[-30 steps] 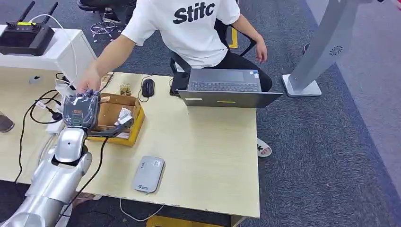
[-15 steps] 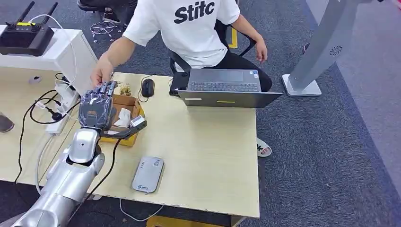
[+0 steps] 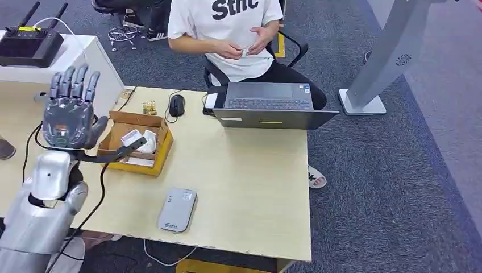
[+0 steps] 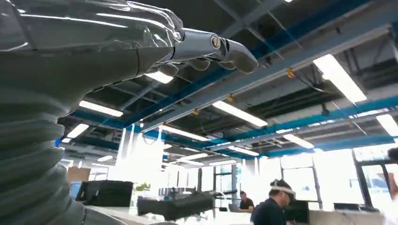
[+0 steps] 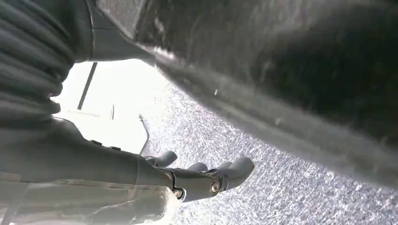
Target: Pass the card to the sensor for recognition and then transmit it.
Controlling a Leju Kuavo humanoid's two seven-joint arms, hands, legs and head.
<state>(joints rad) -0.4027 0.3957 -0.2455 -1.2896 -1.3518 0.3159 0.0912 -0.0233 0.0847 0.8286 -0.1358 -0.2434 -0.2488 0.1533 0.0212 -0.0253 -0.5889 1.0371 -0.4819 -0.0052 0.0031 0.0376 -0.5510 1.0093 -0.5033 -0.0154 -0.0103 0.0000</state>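
My left hand (image 3: 69, 111) is raised above the table's left side, empty, fingers straight up and spread; in the left wrist view its fingers (image 4: 213, 47) point at the ceiling. The grey card sensor (image 3: 178, 209) lies flat near the table's front edge, to the right of that hand. A person in a white shirt (image 3: 227, 23) sits behind the table and holds a small white thing (image 3: 245, 51), perhaps the card, in both hands at the chest. My right hand (image 5: 202, 180) hangs low over the carpet with nothing in it, its fingers loosely apart.
An open cardboard box (image 3: 137, 142) with small white items stands just right of my left hand. A laptop (image 3: 270, 105) and a black mouse (image 3: 178, 104) sit at the table's back edge. Cables (image 3: 42, 131) run along the left. A grey stand (image 3: 378, 68) rises at the right.
My left hand has swung left and up from over the box, and its fingers have spread upright. The person's arm has pulled back from my hand to the chest.
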